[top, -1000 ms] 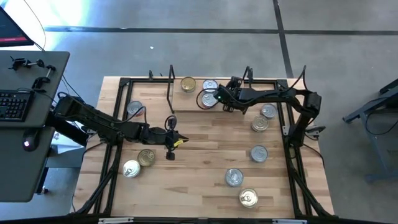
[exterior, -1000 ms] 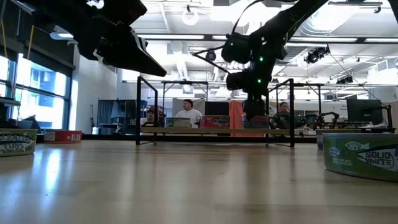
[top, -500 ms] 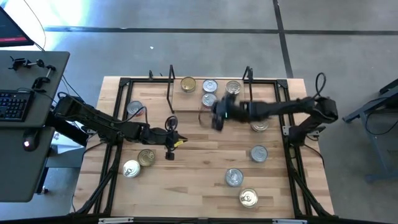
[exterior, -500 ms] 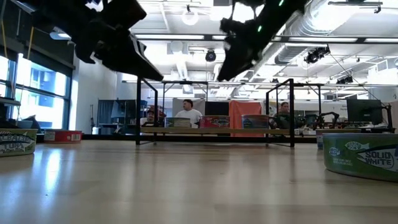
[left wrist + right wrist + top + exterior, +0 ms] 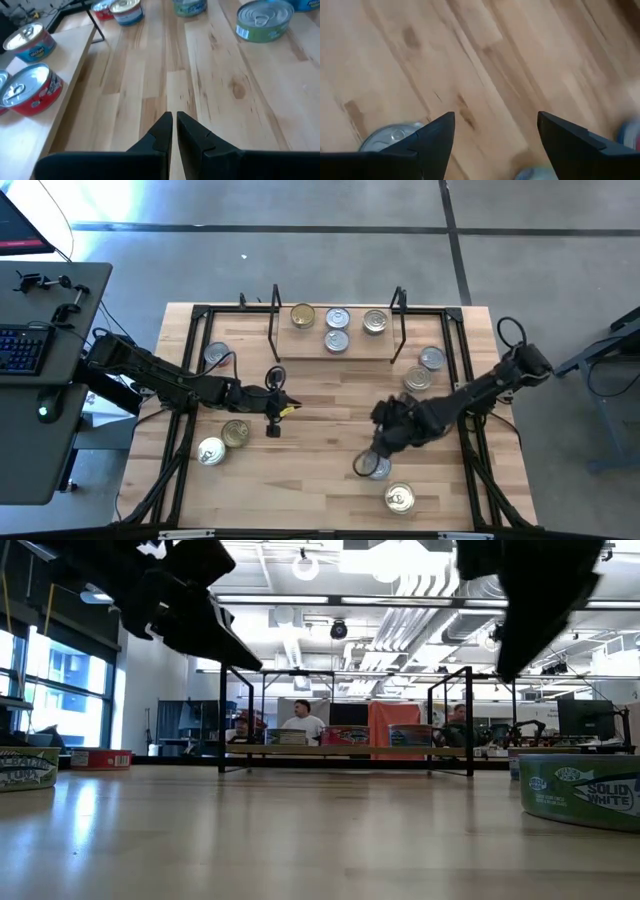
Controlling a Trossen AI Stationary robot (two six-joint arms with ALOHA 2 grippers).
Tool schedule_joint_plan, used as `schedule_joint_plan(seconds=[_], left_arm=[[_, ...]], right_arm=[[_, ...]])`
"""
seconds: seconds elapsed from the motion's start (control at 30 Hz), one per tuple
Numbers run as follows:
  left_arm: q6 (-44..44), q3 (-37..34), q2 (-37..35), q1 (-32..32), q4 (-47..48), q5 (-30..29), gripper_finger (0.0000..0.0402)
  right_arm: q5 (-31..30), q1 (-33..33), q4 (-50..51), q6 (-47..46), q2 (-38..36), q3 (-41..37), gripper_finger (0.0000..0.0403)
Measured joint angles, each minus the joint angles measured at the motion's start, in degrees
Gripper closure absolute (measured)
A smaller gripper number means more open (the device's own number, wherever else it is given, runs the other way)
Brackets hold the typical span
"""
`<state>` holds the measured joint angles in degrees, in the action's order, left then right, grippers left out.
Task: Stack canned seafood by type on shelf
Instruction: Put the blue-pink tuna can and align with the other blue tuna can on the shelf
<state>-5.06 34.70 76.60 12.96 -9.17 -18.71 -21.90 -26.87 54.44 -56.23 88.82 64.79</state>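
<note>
Right end effector, fingers spread wide and empty, hovers over a silver tin.

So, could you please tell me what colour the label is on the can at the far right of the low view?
Green, with white lettering, on the can; the low view shows it best.

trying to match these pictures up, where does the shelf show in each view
high view: the shelf sits at the table's far edge, centred, four cans on its board.
low view: the shelf stands in the middle distance, black posts on both sides.
left wrist view: only a board corner and one black rod, near the red cans.
right wrist view: not in it.
shared landmark: the shelf's black posts in the high and low views.
</note>
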Motion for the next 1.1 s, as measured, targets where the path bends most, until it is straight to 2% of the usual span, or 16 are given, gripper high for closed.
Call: schedule_joint_plan(seconds=[0.07,0.17,0.33,0.43,1.0,1.1], left_arm=[[-1.2,0.0,0.0,0.0,-1.1,0.0,0.0383],[-3.3,0.0,0.0,0.0,-3.3,0.1,0.0383],[-4.1,0.0,0.0,0.0,-5.6,0.1,0.0383],[-4.0,0.0,0.0,0.0,-5.8,0.1,0.0383],[-2.6,0.0,0.0,0.0,-6.1,0.1,0.0383],[-2.6,0.0,0.0,0.0,-6.1,0.1,0.0383]], right_arm=[[-0.4,-2.1,1.8,-5.9,0.0,0.0,0.0128],[-2.1,-5.9,2.9,-8.9,0.0,0.0,0.0128],[-11.8,-11.8,5.3,-12.1,0.0,0.0,0.0128],[-15.4,-13.7,6.8,-15.5,0.0,0.0,0.0128],[-14.7,-12.8,12.9,-15.2,0.0,0.0,0.0128],[-14.7,-12.0,13.1,-11.8,0.0,0.0,0.0128]])
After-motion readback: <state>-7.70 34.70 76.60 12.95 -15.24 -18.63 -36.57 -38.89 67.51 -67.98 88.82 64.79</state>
